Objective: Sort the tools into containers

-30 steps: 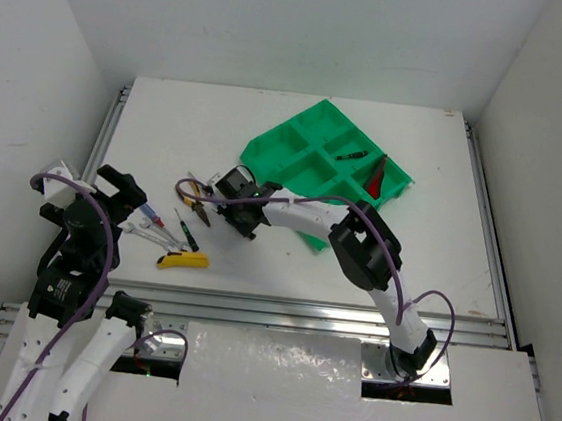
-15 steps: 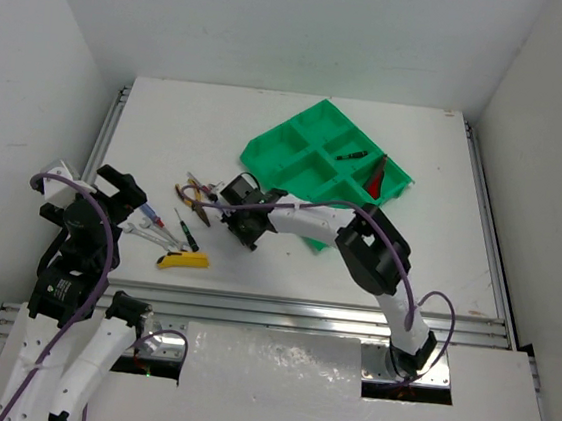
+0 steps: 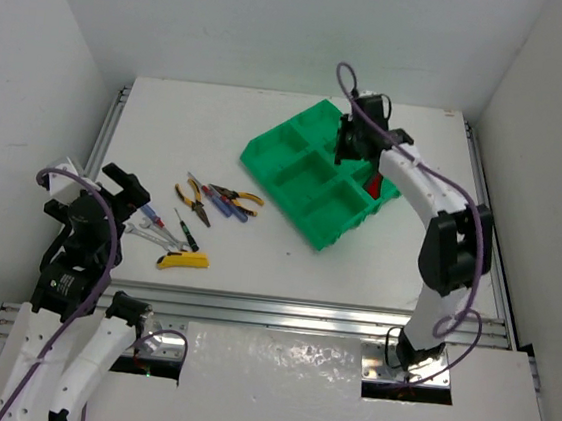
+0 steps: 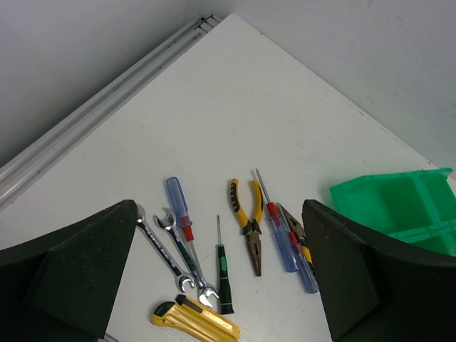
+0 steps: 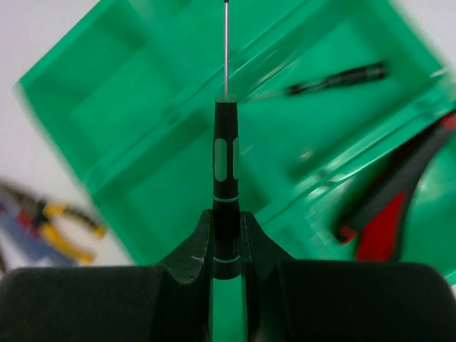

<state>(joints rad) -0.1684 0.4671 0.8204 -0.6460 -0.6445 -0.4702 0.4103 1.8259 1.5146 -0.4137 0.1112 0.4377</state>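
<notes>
My right gripper [image 3: 347,143] hovers over the far part of the green tray [image 3: 297,154]. It is shut on a thin black screwdriver with green bands [image 5: 226,171], its shaft pointing away over the tray's dividers [image 5: 142,107]. One compartment holds a black screwdriver [image 5: 335,78], and another holds red-handled pliers [image 5: 399,192]. My left gripper [image 4: 221,274] is open and empty, high above the loose tools: yellow pliers [image 4: 249,221], two wrenches [image 4: 164,249], a blue and red screwdriver [image 4: 179,214], a black and green screwdriver [image 4: 224,274] and a yellow utility knife [image 4: 196,320].
More blue-handled screwdrivers [image 4: 285,239] and a second pair of pliers [image 3: 238,198] lie between the tool pile and the tray. A metal rail [image 4: 107,100] runs along the table's left edge, with white walls close behind it.
My right arm has swung from the tool pile at the table's middle up and right to over the tray's far side, carrying the black screwdriver. The left arm has barely moved.
</notes>
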